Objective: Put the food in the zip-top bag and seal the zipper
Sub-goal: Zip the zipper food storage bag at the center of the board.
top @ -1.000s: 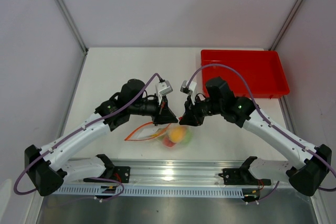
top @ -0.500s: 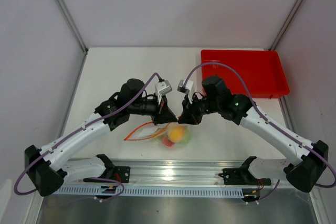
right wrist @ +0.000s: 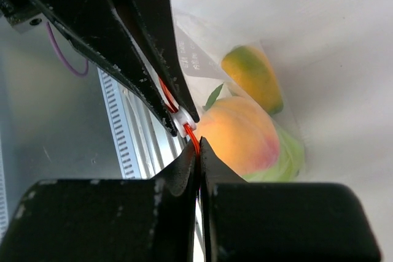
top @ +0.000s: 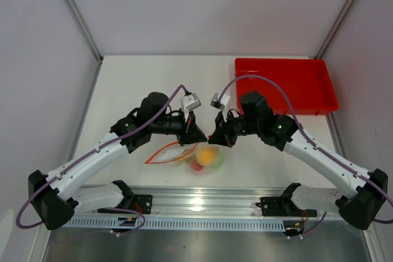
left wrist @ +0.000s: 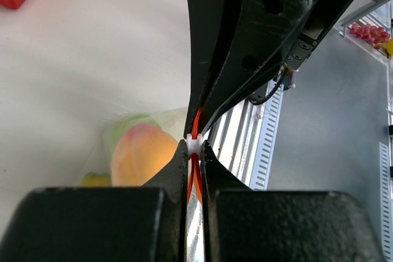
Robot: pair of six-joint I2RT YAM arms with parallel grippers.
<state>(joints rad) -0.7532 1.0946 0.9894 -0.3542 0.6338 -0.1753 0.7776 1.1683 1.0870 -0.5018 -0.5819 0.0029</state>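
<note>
The zip-top bag [top: 178,153] lies on the surface [top: 135,84] near the front edge, roughly midway between the two arms. The food [top: 207,158] sits inside it, bunched toward its right end. The left claw [left wrist: 194,149] and right claw [right wrist: 198,149] meet just above, tip to tip on the zipper [left wrist: 195,179], with the slider [left wrist: 194,145] between them. The tray [top: 285,84] is way off at back right.

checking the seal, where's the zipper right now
Mid-table in the top view, the zipper edges the bag of fruit, pinched by the left fingers and right fingers.
</note>
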